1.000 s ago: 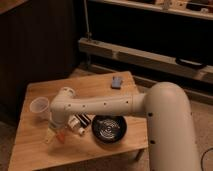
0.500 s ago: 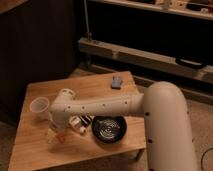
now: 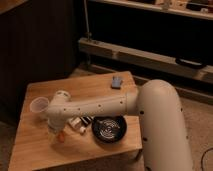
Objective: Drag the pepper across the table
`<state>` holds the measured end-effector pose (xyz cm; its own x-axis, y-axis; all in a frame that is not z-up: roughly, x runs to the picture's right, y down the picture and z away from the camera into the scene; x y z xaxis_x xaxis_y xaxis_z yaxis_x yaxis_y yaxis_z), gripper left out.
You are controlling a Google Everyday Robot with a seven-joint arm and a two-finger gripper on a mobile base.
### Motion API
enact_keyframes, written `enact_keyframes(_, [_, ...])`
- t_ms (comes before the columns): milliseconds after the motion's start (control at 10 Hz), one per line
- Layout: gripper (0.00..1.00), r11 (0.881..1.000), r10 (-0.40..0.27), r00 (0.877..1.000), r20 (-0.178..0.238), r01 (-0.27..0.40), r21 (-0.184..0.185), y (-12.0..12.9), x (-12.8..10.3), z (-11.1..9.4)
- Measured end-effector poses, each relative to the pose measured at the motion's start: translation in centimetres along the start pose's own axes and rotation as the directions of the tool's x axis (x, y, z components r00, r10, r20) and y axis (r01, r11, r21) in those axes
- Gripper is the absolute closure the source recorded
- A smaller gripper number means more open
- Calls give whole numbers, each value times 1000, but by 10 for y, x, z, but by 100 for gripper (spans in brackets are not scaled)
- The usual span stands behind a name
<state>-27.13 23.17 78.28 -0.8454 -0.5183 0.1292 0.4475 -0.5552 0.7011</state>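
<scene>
Pepper (image 3: 60,136) lies on the counter (image 3: 95,90) under our claw (image 3: 55,130), whose grip we cannot tell; we think the drag is not yet done.

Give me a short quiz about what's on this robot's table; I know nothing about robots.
1. True or false: the round black bowl sits on the light wooden plank table.
2. Fill in: in the camera view, the clear plastic cup stands to the ___ of the bowl.
3. The end effector is over the table's front-left part. What lies nearest it? A the small orange tapered pepper; B the bowl; C the cup.
Key: 1 true; 2 left; 3 A.
</scene>
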Motion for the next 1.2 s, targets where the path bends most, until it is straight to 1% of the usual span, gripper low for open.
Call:
enact_keyframes(200, [48, 1000, -8, 1000, 11, 8, -2, -2, 1, 6])
enact_keyframes(600, [48, 1000, -6, 1000, 20, 7, -19, 1, 4, 14])
enact_keyframes(1200, [48, 998, -27, 1000, 9, 28, -54, -7, 13, 7])
